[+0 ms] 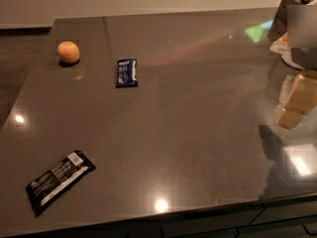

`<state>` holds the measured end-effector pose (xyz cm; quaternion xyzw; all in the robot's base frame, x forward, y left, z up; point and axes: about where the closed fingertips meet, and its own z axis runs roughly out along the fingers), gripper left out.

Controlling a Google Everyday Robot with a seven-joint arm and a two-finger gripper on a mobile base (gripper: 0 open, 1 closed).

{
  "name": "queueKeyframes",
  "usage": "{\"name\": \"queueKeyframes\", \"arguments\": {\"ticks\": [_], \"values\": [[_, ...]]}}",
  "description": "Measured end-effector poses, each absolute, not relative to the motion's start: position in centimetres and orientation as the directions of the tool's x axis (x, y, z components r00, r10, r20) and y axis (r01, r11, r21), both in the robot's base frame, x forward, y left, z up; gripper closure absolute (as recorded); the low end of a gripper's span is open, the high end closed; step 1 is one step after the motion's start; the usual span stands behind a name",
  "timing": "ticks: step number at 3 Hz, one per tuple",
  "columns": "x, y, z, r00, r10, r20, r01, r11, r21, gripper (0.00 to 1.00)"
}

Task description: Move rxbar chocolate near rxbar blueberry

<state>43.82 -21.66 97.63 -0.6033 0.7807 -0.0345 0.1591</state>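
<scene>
The rxbar chocolate (59,180) is a long black wrapper with white text and a small white label. It lies flat and slanted near the table's front left corner. The rxbar blueberry (127,72) is a shorter dark blue wrapper lying flat at the back left of the middle. The two bars are far apart. My gripper (295,103) shows as tan parts at the right edge, above the table, far from both bars and holding nothing that I can see.
An orange (68,52) sits at the back left, left of the blue bar. The dark glossy table (198,133) has its front edge close to the black bar. The arm and pale objects (297,38) crowd the far right corner.
</scene>
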Motion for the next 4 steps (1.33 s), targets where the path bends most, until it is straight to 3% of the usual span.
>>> {"name": "queueKeyframes", "arguments": {"ticks": [2,4], "values": [[44.7,-19.9,97.8,-0.193,-0.949,-0.249,-0.935,0.255,-0.246,0.00],[46.5,-11.6,96.9,-0.042,-0.927,-0.373,-0.964,0.136,-0.228,0.00]]}}
